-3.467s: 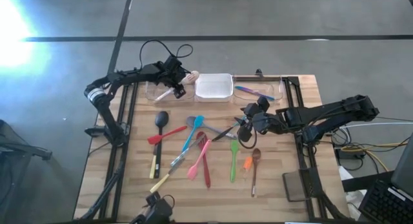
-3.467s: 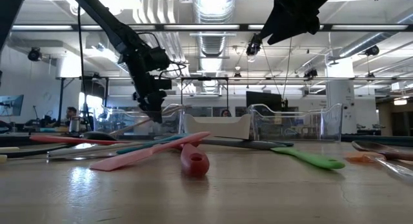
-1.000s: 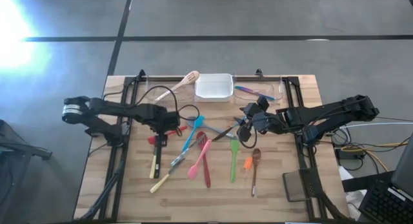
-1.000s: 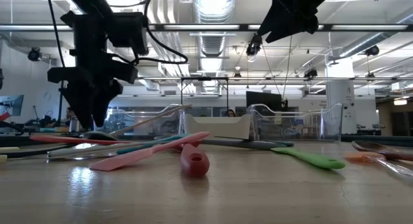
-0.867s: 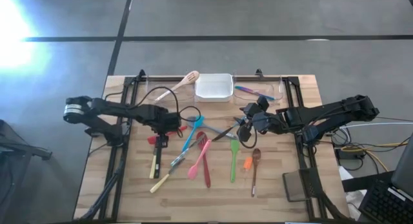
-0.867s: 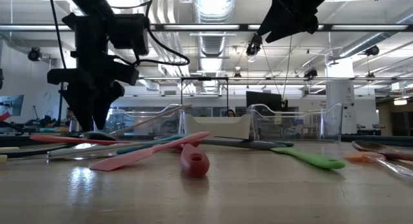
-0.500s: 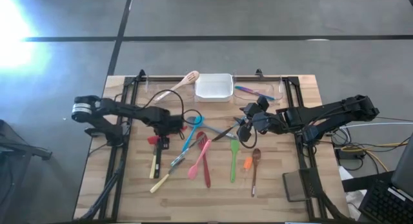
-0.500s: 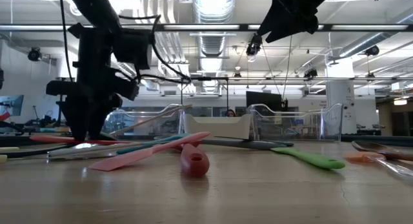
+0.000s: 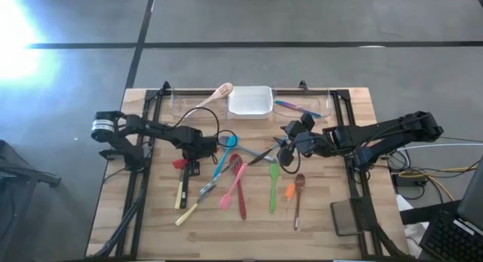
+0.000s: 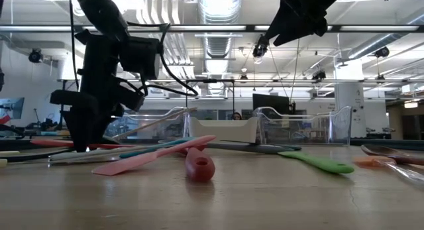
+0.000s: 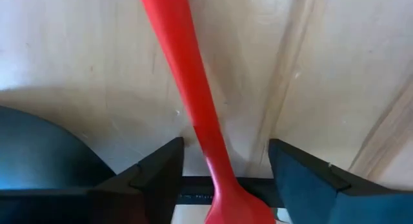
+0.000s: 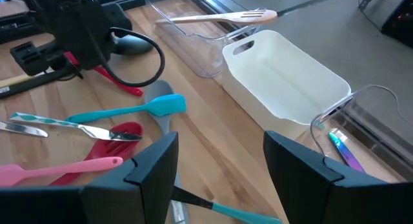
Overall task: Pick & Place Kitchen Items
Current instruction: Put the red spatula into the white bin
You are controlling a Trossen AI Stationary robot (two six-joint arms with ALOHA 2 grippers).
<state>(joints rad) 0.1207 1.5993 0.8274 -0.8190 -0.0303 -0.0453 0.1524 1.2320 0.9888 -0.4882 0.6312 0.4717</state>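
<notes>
My left gripper (image 9: 198, 149) is open and low over the table's left half. In the left wrist view its two fingers (image 11: 224, 150) stand on either side of the red spatula's handle (image 11: 187, 82) with a gap on each side. The spatula (image 9: 180, 163) lies across the black ladle's handle, beside its bowl (image 11: 39, 146). My right gripper (image 9: 285, 146) is open and empty, held above the utensils right of the middle. Teal (image 9: 225, 152), pink (image 9: 232, 185) and green (image 9: 273, 185) utensils lie between the arms.
A white tray (image 9: 250, 101) stands at the far edge between two clear trays; the left one holds a wooden spoon (image 9: 213, 95), the right one purple and blue utensils (image 9: 296, 106). A brown spoon (image 9: 298, 195), an orange piece (image 9: 290, 191) and knives (image 9: 198, 198) lie nearer.
My left gripper has gone toward the table's near edge and down to the table, and its open fingers now stand astride the red spatula's handle. The utensils have not moved.
</notes>
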